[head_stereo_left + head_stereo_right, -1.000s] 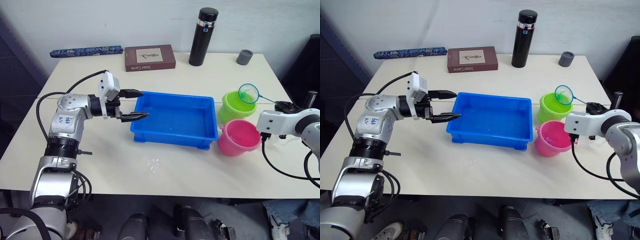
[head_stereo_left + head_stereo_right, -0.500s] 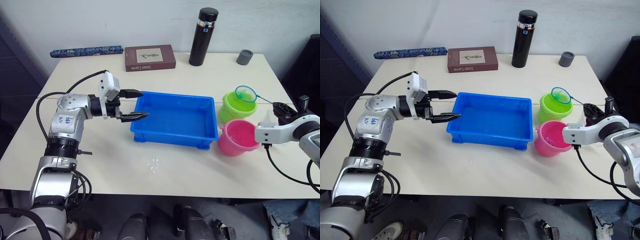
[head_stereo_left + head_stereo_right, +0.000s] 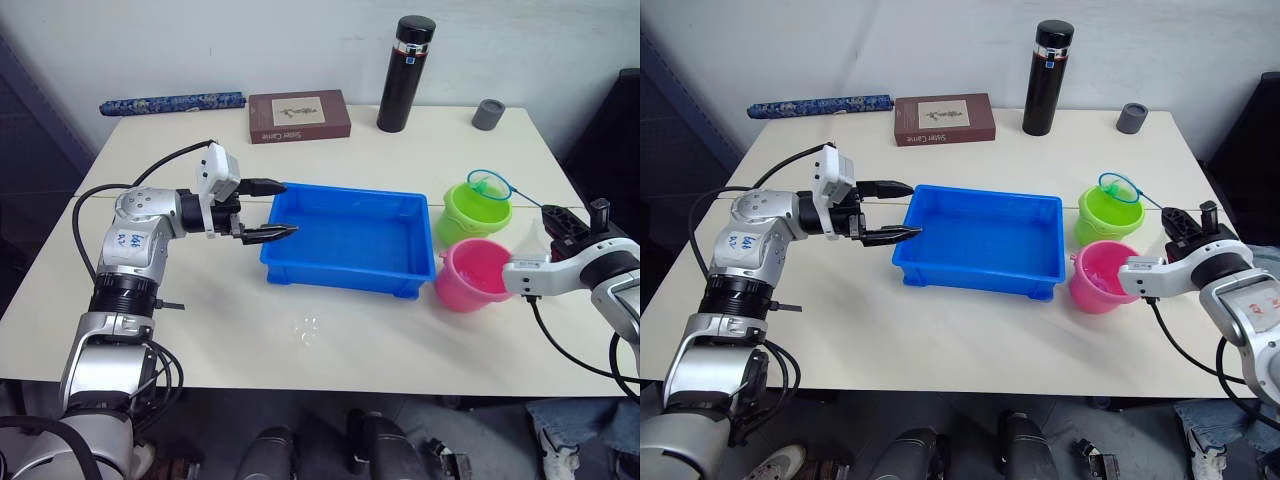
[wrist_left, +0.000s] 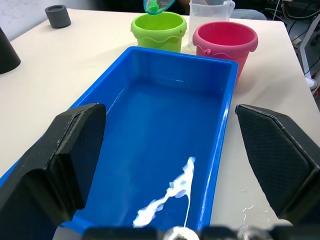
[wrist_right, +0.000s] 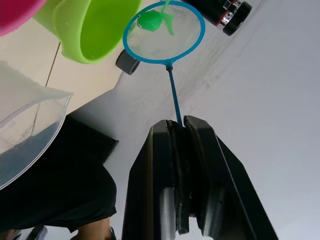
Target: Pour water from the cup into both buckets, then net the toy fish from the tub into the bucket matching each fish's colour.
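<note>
Above, we see our right hand clamped on the thin handle of the blue-rimmed round hoop net, a tiny green plastic fish in its mesh over the lime green plastic bucket, our left hand spread open, holding nothing, at the shallow blue plastic tub.

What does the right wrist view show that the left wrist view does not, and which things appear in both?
Only the right wrist view shows the right gripper with its fingers shut on the net's handle, and the green fish plainly lying in the net.

Only the left wrist view shows the blue tub, the pink bucket's whole rim, and the left gripper's open fingers.

Both show the green bucket, the net held over it, the clear cup and the grey cap.
</note>
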Tool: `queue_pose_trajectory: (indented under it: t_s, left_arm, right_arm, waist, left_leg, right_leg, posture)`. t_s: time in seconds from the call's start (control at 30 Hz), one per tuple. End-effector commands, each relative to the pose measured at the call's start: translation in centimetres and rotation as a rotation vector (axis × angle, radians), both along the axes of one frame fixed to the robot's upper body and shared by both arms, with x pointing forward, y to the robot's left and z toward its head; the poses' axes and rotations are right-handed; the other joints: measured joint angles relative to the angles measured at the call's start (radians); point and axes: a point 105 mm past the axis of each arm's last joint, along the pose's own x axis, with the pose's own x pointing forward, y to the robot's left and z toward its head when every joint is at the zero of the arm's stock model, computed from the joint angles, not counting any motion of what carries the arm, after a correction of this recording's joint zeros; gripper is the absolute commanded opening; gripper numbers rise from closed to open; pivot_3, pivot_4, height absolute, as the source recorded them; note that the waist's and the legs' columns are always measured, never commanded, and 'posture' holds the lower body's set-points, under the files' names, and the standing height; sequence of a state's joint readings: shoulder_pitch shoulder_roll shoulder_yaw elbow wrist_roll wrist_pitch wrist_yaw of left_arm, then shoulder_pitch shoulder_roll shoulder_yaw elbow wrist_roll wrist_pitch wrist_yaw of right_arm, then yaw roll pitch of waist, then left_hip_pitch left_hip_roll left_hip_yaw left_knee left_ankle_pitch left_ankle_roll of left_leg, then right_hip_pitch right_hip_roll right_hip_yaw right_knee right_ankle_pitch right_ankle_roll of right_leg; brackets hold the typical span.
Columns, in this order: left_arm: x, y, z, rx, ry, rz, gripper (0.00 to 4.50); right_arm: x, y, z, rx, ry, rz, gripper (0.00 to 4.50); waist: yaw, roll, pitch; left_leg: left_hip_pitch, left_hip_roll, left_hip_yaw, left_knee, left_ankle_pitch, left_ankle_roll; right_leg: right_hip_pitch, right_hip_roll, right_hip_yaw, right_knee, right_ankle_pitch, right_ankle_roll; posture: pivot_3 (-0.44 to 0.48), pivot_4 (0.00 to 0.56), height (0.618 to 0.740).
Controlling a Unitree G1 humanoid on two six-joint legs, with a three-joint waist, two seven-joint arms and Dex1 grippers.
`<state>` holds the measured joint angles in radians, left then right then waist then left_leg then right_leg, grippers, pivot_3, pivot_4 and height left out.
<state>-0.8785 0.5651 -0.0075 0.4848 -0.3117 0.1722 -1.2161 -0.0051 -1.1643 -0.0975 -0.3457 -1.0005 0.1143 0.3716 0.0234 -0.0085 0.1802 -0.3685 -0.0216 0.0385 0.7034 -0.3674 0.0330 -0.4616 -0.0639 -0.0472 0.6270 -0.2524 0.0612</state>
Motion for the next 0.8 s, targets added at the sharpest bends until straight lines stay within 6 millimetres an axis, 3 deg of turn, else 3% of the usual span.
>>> queue_pose_trajectory:
  t_s: [0.03, 0.8]
  left_arm:
    - [-0.22, -0.03, 1.12, -0.013, -0.047, -0.009, 4.47]
    - [-0.26, 0.18, 0.94, -0.012, -0.048, -0.001, 4.47]
  right_arm:
    - [-0.43, -0.13, 1.67, -0.027, -0.089, -0.01, 0.0]
    - [-0.38, -0.32, 1.08, -0.007, -0.107, -0.018, 0.0]
  waist:
    - [0.0, 0.0, 0.0]
    - [0.0, 0.0, 0.0]
  left_leg:
    - [0.0, 0.0, 0.0, 0.0, 0.0, 0.0]
    - [0.0, 0.0, 0.0, 0.001, 0.0, 0.0]
  right_leg:
    - [0.0, 0.0, 0.0, 0.0, 0.0, 0.0]
    - [0.0, 0.001, 0.0, 0.001, 0.0, 0.0]
  posture:
    - [0.0, 0.15, 0.74]
    - [0.0, 0.15, 0.74]
